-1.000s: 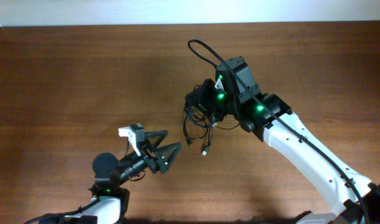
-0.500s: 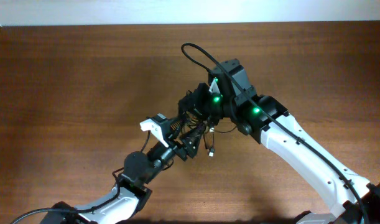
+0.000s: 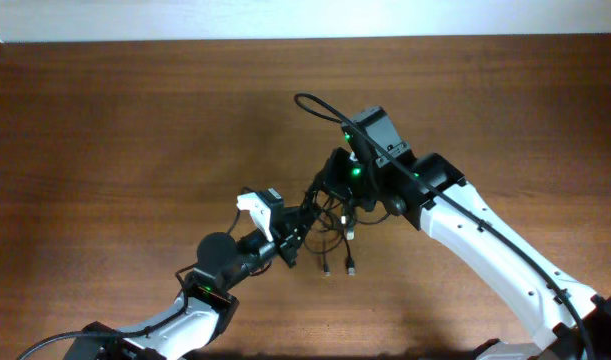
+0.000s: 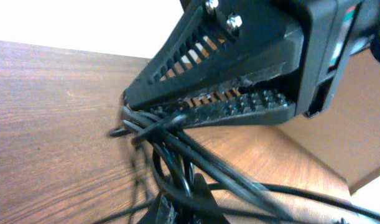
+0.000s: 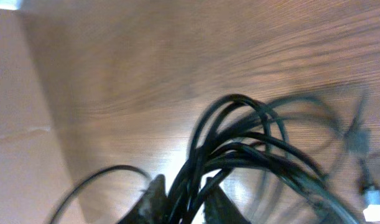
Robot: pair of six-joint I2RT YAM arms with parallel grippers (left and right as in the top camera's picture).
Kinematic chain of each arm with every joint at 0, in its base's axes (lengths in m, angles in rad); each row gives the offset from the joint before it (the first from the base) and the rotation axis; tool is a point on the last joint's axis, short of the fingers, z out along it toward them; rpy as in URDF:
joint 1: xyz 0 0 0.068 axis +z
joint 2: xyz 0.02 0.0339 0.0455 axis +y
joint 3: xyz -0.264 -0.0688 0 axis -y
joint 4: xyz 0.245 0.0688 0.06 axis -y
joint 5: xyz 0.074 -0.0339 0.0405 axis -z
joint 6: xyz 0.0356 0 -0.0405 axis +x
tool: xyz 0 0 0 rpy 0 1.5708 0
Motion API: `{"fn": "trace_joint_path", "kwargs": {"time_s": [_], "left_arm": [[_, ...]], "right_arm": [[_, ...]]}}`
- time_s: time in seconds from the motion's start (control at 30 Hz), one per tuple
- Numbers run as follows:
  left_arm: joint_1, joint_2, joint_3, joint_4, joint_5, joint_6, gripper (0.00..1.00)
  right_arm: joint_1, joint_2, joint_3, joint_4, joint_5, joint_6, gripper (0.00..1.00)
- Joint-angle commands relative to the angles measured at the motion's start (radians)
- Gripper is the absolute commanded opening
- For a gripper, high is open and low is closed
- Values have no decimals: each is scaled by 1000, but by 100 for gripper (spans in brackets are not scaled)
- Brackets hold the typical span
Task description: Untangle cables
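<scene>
cables (image 4: 185, 148) inside closed left gripper (image 4: 131, 107)

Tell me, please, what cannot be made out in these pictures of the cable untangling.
- Overhead: the knot in the cables is too small to trace.
- Right wrist: motion blur smears everything; whether the right claw, cut off by the bottom edge, grips any strands is unclear.
- Left wrist: the left claw is shut on several strands, but they run off the bottom edge, hiding where they lead.
</scene>
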Motion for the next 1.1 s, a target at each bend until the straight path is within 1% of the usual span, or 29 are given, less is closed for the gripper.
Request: {"fn": "trace_joint_path", "kwargs": {"time_s": [0.0, 0.03, 0.07, 0.1, 0.13, 0.17, 0.2, 0.23, 0.27, 0.3, 0.4, 0.47, 0.5, 0.53, 0.57, 0.6, 0.63, 0.67, 0.7, 0.73, 0.77, 0.8, 0.83, 0.87, 0.9, 0.93, 1.0, 1.07], "left_arm": [[160, -6, 14, -101, 100, 59, 0], [193, -6, 14, -136, 101, 59, 0], [229, -6, 14, -137, 172, 93, 0], [262, -6, 14, -125, 264, 113, 0], [293, -6, 14, -119, 344, 142, 0], [362, -6, 14, -89, 523, 167, 0], [410, -6, 14, -46, 658, 179, 0], [478, -6, 14, 55, 844, 177, 0], [504, -6, 14, 101, 906, 158, 0], [515, -6, 14, 122, 912, 121, 0], [515, -6, 36, 126, 912, 121, 0], [515, -6, 60, 126, 924, 121, 0], [515, -6, 88, 126, 957, 121, 0], [515, -6, 94, 126, 972, 121, 0], [515, -6, 95, 126, 993, 122, 0], [515, -6, 95, 127, 1021, 122, 0], [515, -6, 95, 154, 1086, 125, 0], [515, -6, 95, 159, 1086, 118, 0], [515, -6, 95, 159, 1086, 118, 0], [515, -6, 95, 159, 1086, 117, 0], [515, -6, 95, 159, 1086, 117, 0], [515, -6, 95, 159, 1086, 117, 0], [515, -6, 95, 159, 1086, 117, 0], [515, -6, 95, 159, 1086, 108, 0], [515, -6, 95, 159, 1086, 102, 0], [515, -6, 95, 159, 1086, 100, 0], [515, -6, 95, 159, 1086, 98, 0], [515, -6, 95, 159, 1086, 98, 0]], "right_arm": [[-50, -9, -2, -49, -35, -220, 61], [-54, -17, -2, -56, -61, -261, 69], [-55, -37, -2, -87, -38, -322, 94], [-55, -45, -2, -117, 9, -335, 100], [-61, -46, -2, -166, 44, -336, 99], [-83, -46, -2, -227, 48, -348, 99], [-113, -48, -2, -265, 48, -426, 99], [-143, -65, -2, -303, 48, -490, 99], [-169, -93, -2, -335, 49, -520, 99], [-198, -143, -2, -370, 49, -538, 99], [-209, -307, -3, -420, 48, -605, 99], [-209, -385, -23, -417, 41, -663, 100], [-209, -431, -70, -412, -27, -691, 93], [-209, -439, -108, -378, -117, -726, 84], [-209, -433, -151, -300, -220, -730, 50], [-209, -422, -181, -234, -304, -730, 38], [-209, -388, -219, -114, -459, -730, 31], [-209, -345, -225, -51, -487, -731, 31], [-209, -310, -225, -27, -487, -752, 30], [-204, -284, -225, -21, -512, -782, 27], [-183, -242, -225, -15, -581, -872, 26], [-167, -221, -225, -14, -588, -925, 26], [-148, -186, -225, -15, -583, -1002, 32], [-142, -158, -225, -10, -575, -1022, 40], [-141, -121, -225, -4, -490, -1026, 44], [-141, -95, -225, -4, -427, -1026, 45], [-137, -75, -225, 8, -429, -1026, 46], [-117, -75, -225, 38, -429, -1026, 50]]}}
